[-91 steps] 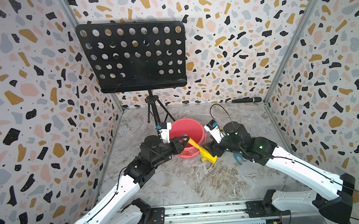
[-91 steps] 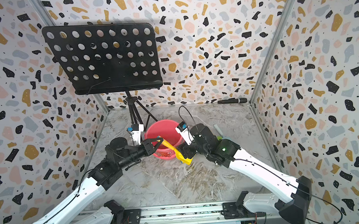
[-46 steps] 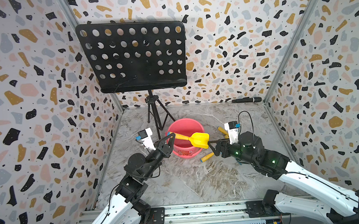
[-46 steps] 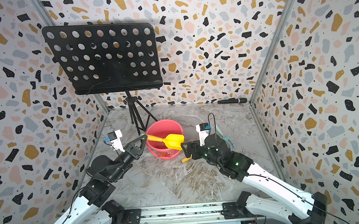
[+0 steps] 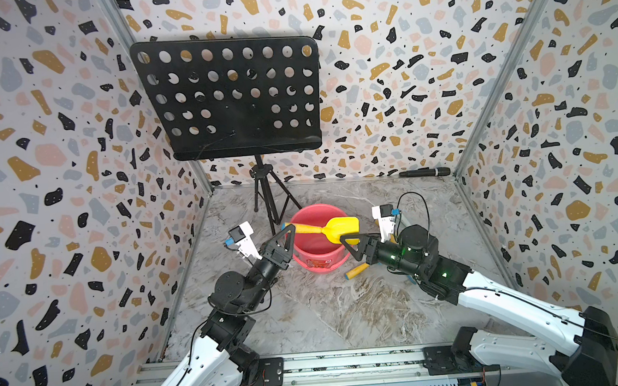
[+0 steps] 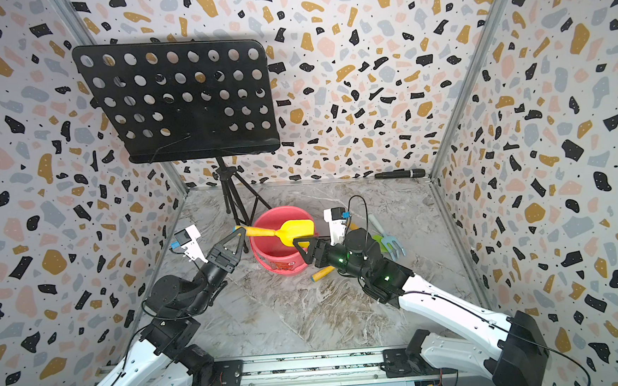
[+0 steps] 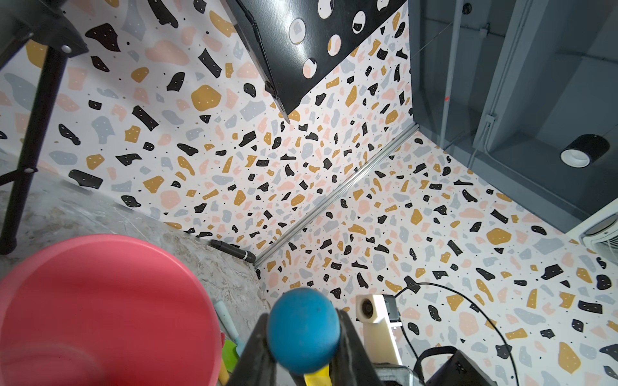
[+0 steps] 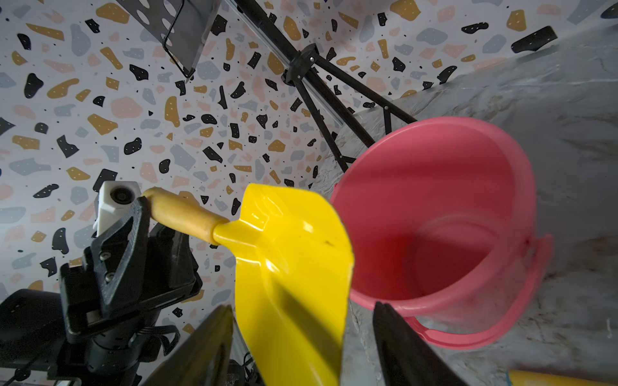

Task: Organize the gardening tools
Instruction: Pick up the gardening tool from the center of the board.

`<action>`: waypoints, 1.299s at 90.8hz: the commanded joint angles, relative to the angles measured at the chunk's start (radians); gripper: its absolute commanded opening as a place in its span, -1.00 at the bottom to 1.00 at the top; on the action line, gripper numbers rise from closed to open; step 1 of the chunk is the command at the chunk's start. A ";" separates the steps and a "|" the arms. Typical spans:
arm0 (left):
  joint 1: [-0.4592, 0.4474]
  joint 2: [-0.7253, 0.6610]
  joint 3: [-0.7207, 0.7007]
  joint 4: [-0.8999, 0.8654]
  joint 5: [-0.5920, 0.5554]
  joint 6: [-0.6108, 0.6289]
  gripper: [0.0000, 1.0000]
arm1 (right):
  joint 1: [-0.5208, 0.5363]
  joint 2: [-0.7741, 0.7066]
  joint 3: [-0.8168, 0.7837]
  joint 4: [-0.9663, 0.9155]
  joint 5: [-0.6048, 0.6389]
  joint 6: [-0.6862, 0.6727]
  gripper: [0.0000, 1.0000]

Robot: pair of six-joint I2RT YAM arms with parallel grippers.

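While the left gripper [image 5: 287, 232] is clenched on the tail of the yellow shovel [image 5: 339, 227], the right gripper [image 5: 348, 248] stands spread. The right wrist view shows the blade passing between its two dark fingers [image 8: 207, 351] unpinched, with a clear gap on one side. The left wrist view shows the grip itself: the handle's blue end cap [image 7: 302, 334] is squeezed between the jaws.

From the left gripper the shovel reaches straight out toward the right gripper. Its long axis is roughly level, and it spans the mouth of the red bucket [image 5: 303, 212], which sits below the tool and between the two grippers. That line is what the coming move likely turns on. The blade already lies over the opening, so either the right jaws close on it for a handover or the left lets the tool drop in. Only the left arm carries it.

Past the right gripper, away from the bucket, a green spade [image 6: 376, 239] and a pale-blue rake [image 6: 391, 243] lie on the floor. A yellow-orange handle [image 6: 323, 272] lies beneath the right wrist, just beside the bucket's base. The right arm is plainly nearer to all three.

An orange-red label [image 5: 322, 261] on the bucket's side is too small to read, and no other writing shows.
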 commanded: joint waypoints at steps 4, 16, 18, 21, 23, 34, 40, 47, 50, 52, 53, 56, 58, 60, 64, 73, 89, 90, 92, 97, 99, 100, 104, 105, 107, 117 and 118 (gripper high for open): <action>0.004 0.000 -0.016 0.130 0.013 -0.056 -1.00 | -0.009 0.009 -0.013 0.202 -0.018 0.030 0.37; 0.004 0.018 -0.028 0.178 0.026 -0.094 -1.00 | -0.019 0.044 -0.018 0.288 -0.041 0.054 0.06; 0.004 0.021 -0.028 0.181 0.030 -0.098 -1.00 | -0.023 0.055 -0.018 0.308 -0.052 0.060 -0.03; 0.004 0.025 -0.027 0.183 0.035 -0.101 -1.00 | -0.028 0.071 -0.018 0.331 -0.069 0.068 -0.18; 0.004 0.028 -0.027 0.183 0.038 -0.103 -1.00 | -0.032 0.081 -0.016 0.345 -0.082 0.075 -0.29; 0.005 0.025 -0.031 0.170 0.038 -0.108 -1.00 | -0.053 0.120 0.019 0.323 -0.129 0.085 -0.96; 0.005 0.015 -0.033 0.154 0.030 -0.102 -0.77 | -0.062 0.121 0.042 0.258 -0.133 0.063 -1.00; 0.006 -0.011 -0.031 0.109 0.014 -0.082 -0.26 | -0.065 0.099 0.068 0.180 -0.119 -0.002 -1.00; 0.005 -0.023 -0.029 0.083 0.007 -0.074 -0.02 | -0.065 0.084 0.082 0.134 -0.104 -0.039 -1.00; 0.005 -0.033 -0.027 0.064 0.001 -0.068 0.15 | -0.065 0.073 0.091 0.098 -0.091 -0.064 -1.00; 0.006 -0.036 -0.026 0.056 -0.003 -0.064 0.23 | -0.065 0.067 0.096 0.080 -0.084 -0.075 -1.00; 0.006 -0.049 -0.026 0.030 -0.014 -0.055 0.46 | -0.064 0.045 0.116 0.020 -0.060 -0.113 -1.00; 0.006 -0.058 -0.025 0.012 -0.022 -0.049 0.61 | -0.065 0.033 0.130 -0.029 -0.039 -0.140 -1.00; 0.006 -0.071 -0.024 -0.006 -0.031 -0.043 0.76 | -0.064 0.022 0.146 -0.070 -0.022 -0.166 -1.00; 0.006 -0.094 -0.022 -0.047 -0.054 -0.028 0.98 | -0.065 0.004 0.177 -0.157 0.017 -0.213 -1.00; 0.006 -0.147 -0.012 -0.162 -0.123 0.000 0.99 | -0.065 -0.012 0.284 -0.362 0.102 -0.330 -1.00; 0.006 -0.243 0.016 -0.364 -0.264 0.041 0.99 | -0.065 0.073 0.546 -0.768 0.227 -0.521 -1.00; 0.006 -0.247 0.020 -0.381 -0.272 0.043 0.99 | -0.064 0.085 0.565 -0.794 0.231 -0.531 -1.00; 0.006 -0.253 0.028 -0.411 -0.290 0.048 0.99 | -0.065 0.105 0.598 -0.838 0.239 -0.552 -1.00; 0.006 -0.268 0.045 -0.475 -0.329 0.059 0.99 | -0.065 0.155 0.673 -0.927 0.252 -0.598 -1.00; 0.006 -0.271 0.053 -0.496 -0.342 0.063 0.99 | -0.064 0.171 0.703 -0.958 0.254 -0.616 -1.00; 0.005 -0.271 0.056 -0.507 -0.349 0.066 0.99 | -0.064 0.179 0.716 -0.973 0.254 -0.625 -1.00; 0.006 -0.273 0.068 -0.549 -0.368 0.076 0.99 | -0.063 0.217 0.759 -1.026 0.261 -0.651 -1.00; 0.006 -0.274 0.071 -0.557 -0.372 0.077 0.99 | -0.062 0.227 0.769 -1.035 0.262 -0.657 -1.00; 0.006 -0.273 0.076 -0.574 -0.380 0.079 0.99 | -0.061 0.242 0.789 -1.054 0.264 -0.670 -1.00; 0.006 -0.270 0.090 -0.621 -0.407 0.088 0.99 | -0.047 0.325 0.894 -1.142 0.278 -0.724 -1.00; 0.006 -0.269 0.091 -0.625 -0.408 0.089 0.99 | -0.045 0.336 0.904 -1.149 0.281 -0.729 -1.00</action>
